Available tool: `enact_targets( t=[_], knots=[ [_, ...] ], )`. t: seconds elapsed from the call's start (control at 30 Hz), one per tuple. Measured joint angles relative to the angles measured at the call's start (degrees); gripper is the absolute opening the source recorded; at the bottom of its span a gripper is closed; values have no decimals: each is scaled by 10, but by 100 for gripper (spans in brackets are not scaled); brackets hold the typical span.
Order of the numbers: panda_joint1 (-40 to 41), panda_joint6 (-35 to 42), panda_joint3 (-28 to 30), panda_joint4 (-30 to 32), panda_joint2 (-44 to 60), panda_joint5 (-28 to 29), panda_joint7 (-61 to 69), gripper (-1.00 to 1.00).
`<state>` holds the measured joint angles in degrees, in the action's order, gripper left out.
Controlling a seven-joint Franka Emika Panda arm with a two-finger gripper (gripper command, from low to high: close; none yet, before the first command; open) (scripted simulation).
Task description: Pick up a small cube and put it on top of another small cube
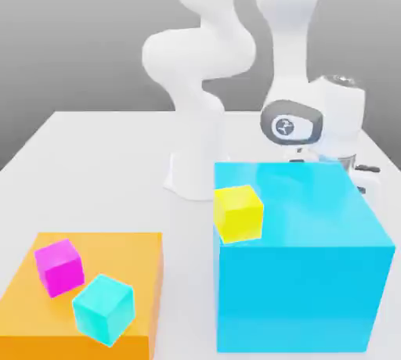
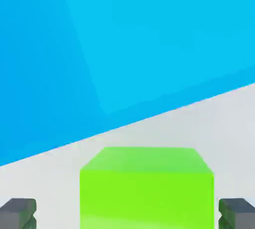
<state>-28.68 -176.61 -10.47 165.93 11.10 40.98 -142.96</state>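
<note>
In the hand view a small green cube point(image 2: 147, 188) rests on the white table, directly between my fingertips. My gripper point(image 2: 127, 215) is open: one dark finger point(image 2: 19, 213) and the other point(image 2: 238, 213) stand apart from the cube's sides with a gap on each. In the exterior view the arm's hand point(image 1: 338, 127) is lowered behind a big blue block point(image 1: 298, 272), which hides the fingers and the green cube. A small yellow cube point(image 1: 238, 213) sits on that block's top, near the edge on the exterior view's left.
The big blue block point(image 2: 149, 39) rises just beyond the green cube. A low orange slab point(image 1: 137, 261) at the exterior view's left carries a small magenta cube point(image 1: 59, 267) and a small cyan cube point(image 1: 103, 309). The arm's white base point(image 1: 196, 171) stands behind, on the white table point(image 1: 94, 171).
</note>
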Motion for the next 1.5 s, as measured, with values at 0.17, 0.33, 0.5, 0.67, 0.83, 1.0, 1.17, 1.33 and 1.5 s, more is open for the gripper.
enact_targets(
  t=[0.17, 0.33, 0.5, 0.67, 0.83, 1.0, 1.17, 1.33, 1.5],
  knots=[
    [-57, -22, 69, -4, 24, 41, -29, -100],
    [-63, -25, 75, -4, 26, 44, -32, -100],
    [4, 4, -13, 4, -10, -37, 28, -100],
    [71, 32, -115, 19, -55, -173, 126, -100],
    [64, 60, -162, 34, -103, -344, 249, -100],
    [23, 90, -147, 47, -147, -458, 332, -100],
    [-7, 117, -121, 55, -186, -521, 394, -100],
    [-44, 186, -122, 32, -205, -494, 511, -100],
    [-87, 268, -141, 5, -218, -444, 635, -100]
  ],
)
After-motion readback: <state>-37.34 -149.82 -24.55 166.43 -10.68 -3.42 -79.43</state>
